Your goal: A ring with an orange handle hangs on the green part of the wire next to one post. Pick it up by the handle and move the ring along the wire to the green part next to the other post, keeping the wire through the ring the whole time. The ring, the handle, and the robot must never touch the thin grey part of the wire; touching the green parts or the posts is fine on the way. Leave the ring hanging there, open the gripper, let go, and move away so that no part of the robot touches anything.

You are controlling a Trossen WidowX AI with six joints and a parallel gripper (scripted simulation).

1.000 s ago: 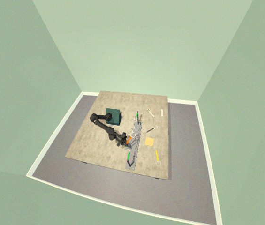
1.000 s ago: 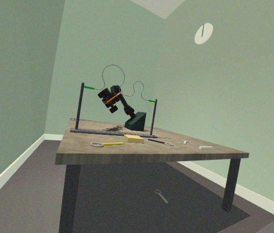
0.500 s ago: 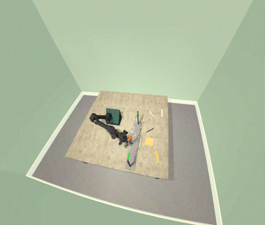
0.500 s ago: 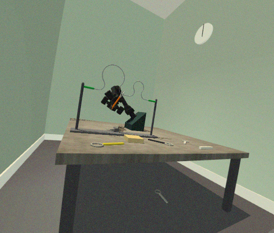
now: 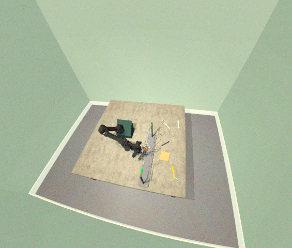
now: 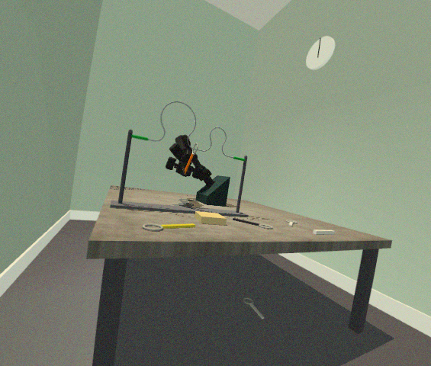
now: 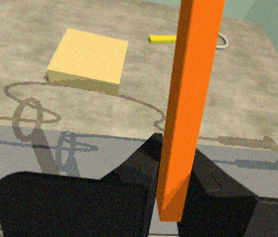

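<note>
The orange handle point(image 5: 143, 149) point(image 6: 188, 162) point(image 7: 190, 89) is held in my gripper point(image 5: 141, 151) point(image 6: 186, 169) point(image 7: 166, 142), which is shut on its lower end. The handle slopes up to the ring point(image 6: 197, 146), seen nearly edge-on in the exterior view. The ring is at the low middle stretch of the grey wire point(image 6: 176, 101), between the large and small loops. It appears to be around the wire; any contact is too small to tell. One green part point(image 5: 141, 172) point(image 6: 139, 137) is beside the large loop, the other point(image 5: 151, 125) point(image 6: 239, 158) beside the small loop. The wrist view hides the ring.
Two dark posts point(image 6: 125, 169) point(image 6: 242, 184) stand on a grey base strip. The large loop rises close beside the arm. A yellow block point(image 5: 164, 156) point(image 6: 210, 218) point(image 7: 90, 56), a yellow-handled ring point(image 5: 173, 172) point(image 6: 178, 226) and a dark-handled ring point(image 5: 165, 143) point(image 6: 246, 221) lie on the table.
</note>
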